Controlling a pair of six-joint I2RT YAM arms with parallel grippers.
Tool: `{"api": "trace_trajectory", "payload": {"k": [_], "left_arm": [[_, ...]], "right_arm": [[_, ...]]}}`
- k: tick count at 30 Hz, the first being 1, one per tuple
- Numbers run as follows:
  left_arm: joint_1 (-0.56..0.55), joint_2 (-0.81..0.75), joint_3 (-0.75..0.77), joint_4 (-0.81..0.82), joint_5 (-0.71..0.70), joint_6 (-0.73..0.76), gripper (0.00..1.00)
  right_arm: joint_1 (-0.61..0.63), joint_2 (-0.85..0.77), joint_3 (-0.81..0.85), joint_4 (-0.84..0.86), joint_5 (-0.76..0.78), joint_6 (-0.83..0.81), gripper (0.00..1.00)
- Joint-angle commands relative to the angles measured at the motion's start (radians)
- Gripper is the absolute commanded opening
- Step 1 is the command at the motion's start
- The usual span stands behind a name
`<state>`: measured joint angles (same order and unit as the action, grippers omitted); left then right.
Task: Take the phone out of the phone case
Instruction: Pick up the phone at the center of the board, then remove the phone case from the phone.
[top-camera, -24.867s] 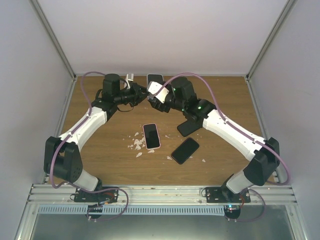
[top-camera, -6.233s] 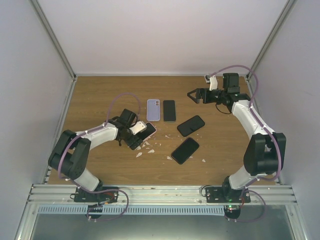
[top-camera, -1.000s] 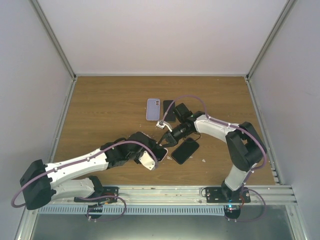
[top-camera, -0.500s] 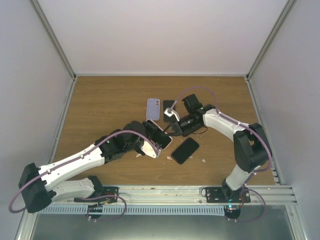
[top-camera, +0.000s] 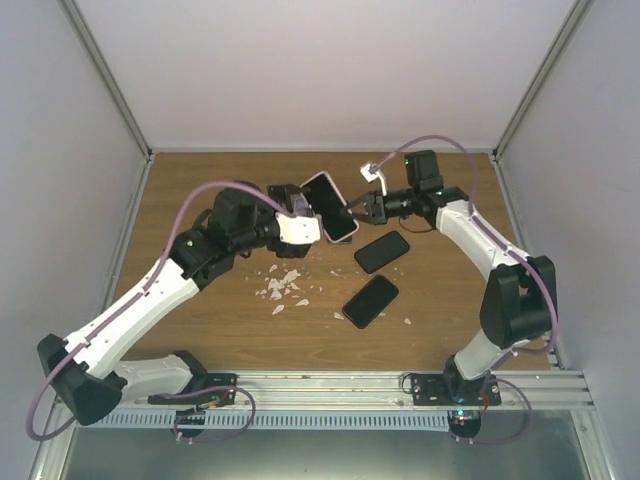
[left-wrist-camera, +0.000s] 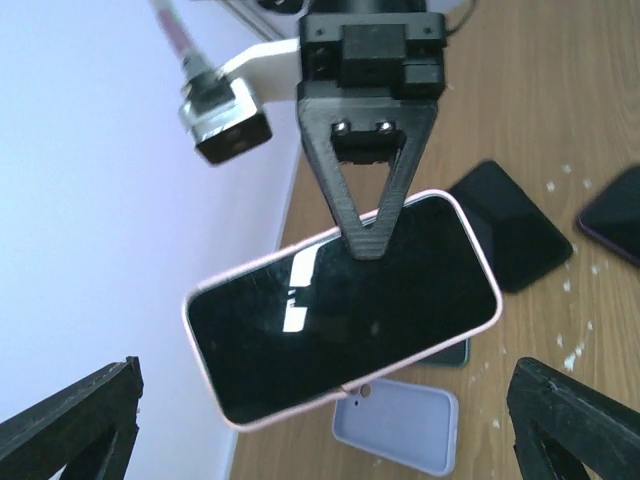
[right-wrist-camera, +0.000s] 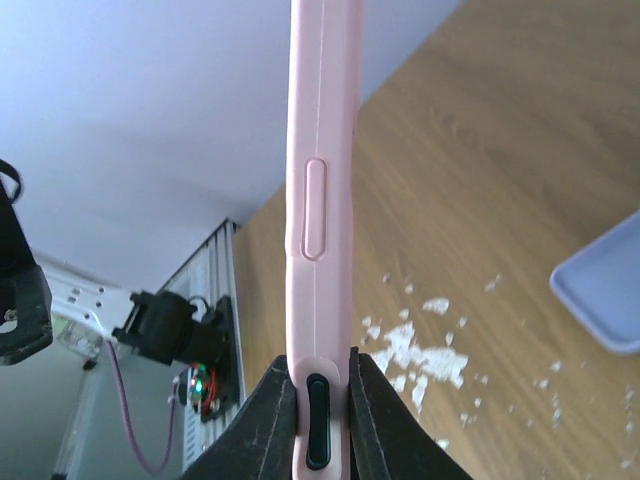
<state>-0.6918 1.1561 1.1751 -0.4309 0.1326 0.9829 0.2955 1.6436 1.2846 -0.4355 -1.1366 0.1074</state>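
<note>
Starting on the left: my left claw (top-camera: 302, 213) is spread as wide as it goes with nothing in it, still moving up off the table (top-camera: 180, 190) and facing the phone. In its wrist cam the two fingertips sit out at the bottom corners, with the phone hanging beyond them and touching neither. I read that as a lineup pose, jaws wide enough to come in around the case.

Below that arm there's a scatter of white crumbs (top-camera: 280, 288) on the wood. Nothing to do with the job as far as I can tell.

Middle: the phone (left-wrist-camera: 340, 315) is up in the air with its screen toward the left wrist cam, and it's still sitting in the pink case (right-wrist-camera: 322, 200), pink rim all round the glass. So the actual extraction isn't done.

Just right of it, the right claw (left-wrist-camera: 365, 228) is clenched on the cased phone, pinching front and back at the middle of one long edge. Makes sense to me: a grip on one edge leaves both ends and the opposite edge free for the other arm, and holding it off the table gives room to get behind it. The downside, I reckon, is that the pinch squeezes phone and case together right there, so any peel has to start at a far corner.

Under the held phone a lavender case (left-wrist-camera: 395, 432) lies flat on the wood, and further right two black phones (top-camera: 380, 252) lie bare, well apart from the one I'm holding
</note>
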Motion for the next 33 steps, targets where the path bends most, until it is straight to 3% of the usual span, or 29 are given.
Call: {"api": "trace_trajectory", "payload": {"k": [1, 7, 16, 33], "left_arm": [[0.068, 0.045, 0.119, 0.018, 0.162, -0.274, 0.99], [0.152, 0.088, 0.238, 0.063, 0.366, -0.55, 0.99], [0.205, 0.122, 0.236, 0.266, 0.669, -0.989, 0.99], [0.216, 0.178, 0.104, 0.525, 0.774, -1.35, 0.86]], "right_arm": [[-0.046, -0.087, 0.065, 0.235, -0.102, 0.16, 0.01], [-0.067, -0.152, 0.096, 0.471, -0.123, 0.313, 0.0], [-0.069, -0.203, 0.101, 0.789, -0.165, 0.552, 0.01], [-0.069, -0.225, -0.062, 1.332, -0.105, 1.029, 0.0]]}}
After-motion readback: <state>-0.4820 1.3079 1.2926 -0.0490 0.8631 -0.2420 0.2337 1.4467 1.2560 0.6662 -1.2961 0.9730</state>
